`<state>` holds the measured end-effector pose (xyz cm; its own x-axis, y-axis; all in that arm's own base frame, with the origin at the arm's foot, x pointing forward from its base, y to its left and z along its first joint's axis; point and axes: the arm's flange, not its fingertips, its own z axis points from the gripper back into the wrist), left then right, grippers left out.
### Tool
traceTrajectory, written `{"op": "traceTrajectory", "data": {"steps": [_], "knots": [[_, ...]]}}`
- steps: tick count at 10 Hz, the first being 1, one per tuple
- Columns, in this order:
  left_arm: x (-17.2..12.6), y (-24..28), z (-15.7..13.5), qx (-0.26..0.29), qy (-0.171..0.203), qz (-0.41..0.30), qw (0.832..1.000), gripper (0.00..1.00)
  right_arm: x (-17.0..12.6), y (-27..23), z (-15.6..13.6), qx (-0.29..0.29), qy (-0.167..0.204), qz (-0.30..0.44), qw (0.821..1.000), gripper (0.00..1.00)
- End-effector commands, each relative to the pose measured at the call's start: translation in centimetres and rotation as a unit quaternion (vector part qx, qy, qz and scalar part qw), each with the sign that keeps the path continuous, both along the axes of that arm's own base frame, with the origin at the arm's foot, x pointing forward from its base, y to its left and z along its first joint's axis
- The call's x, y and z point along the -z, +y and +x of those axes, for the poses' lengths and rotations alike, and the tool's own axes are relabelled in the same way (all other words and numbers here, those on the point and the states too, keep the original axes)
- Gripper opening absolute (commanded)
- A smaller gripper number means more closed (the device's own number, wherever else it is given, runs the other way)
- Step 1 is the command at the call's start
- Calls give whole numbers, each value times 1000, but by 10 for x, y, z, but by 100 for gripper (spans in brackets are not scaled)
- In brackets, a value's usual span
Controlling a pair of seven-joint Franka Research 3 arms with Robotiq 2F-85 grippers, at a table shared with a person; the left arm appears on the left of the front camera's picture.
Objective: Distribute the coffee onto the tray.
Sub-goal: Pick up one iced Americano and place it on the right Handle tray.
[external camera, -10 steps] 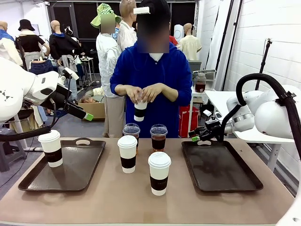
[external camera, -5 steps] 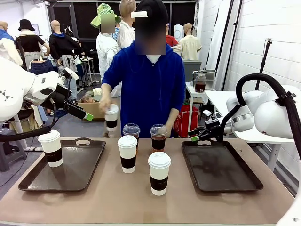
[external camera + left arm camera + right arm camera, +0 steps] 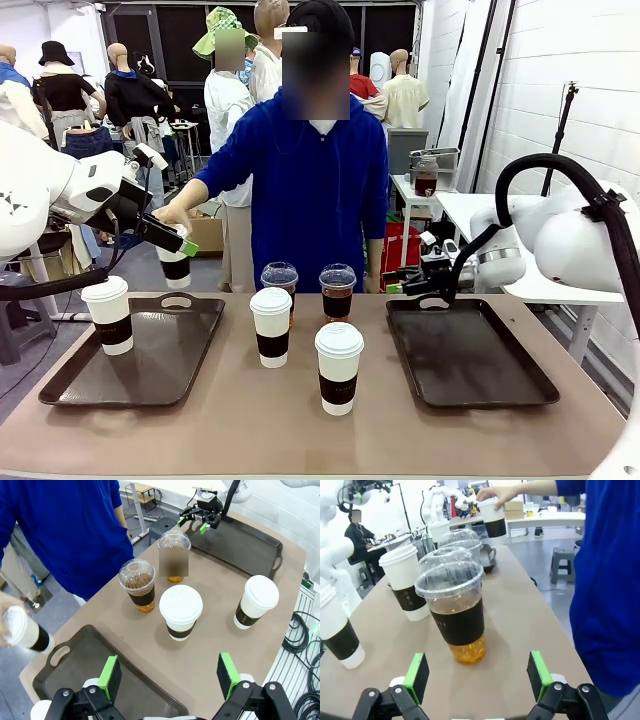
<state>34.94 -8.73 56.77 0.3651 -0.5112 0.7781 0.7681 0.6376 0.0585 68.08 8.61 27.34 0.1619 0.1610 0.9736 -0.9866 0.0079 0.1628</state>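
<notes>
**Cups Wait for Their Trays**

A white paper cup (image 3: 108, 315) stands on the left tray (image 3: 190, 345). The other cups stand in the middle of the table (image 3: 230, 420).

The right gripper (image 3: 477, 676) hangs low with its fingers spread wide, holding nothing. A clear cup (image 3: 457, 611) of brown drink stands right in front of it, not touched. I think this cup is next. The gripper must slide around it, squeeze gently and carry it upright to the right tray (image 3: 470, 362).

The left gripper (image 3: 169, 674) hovers above the left tray, wide open and empty. The person's hand (image 3: 172, 214) holds out another paper cup (image 3: 177, 266) near it.
</notes>
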Motion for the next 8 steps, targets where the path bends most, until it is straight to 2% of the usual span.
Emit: {"op": "traceTrajectory", "data": {"steps": [1, 4, 7, 8], "knots": [[0, 2, 1, 1, 1, -3, 1000, 100, 5, 16, -17, 4, -26, 2, 1000, 100], [0, 2, 1, 1, 1, -3, 1000, 100, 19, 31, -29, 8, -60, 19, 998, 100], [0, 2, 1, 1, 1, -3, 1000, 100, 24, 27, -38, -12, -42, 24, 999, 100], [0, 2, 1, 1, 1, -3, 1000, 100, 26, 33, -23, -6, -46, 21, 999, 100]]}}
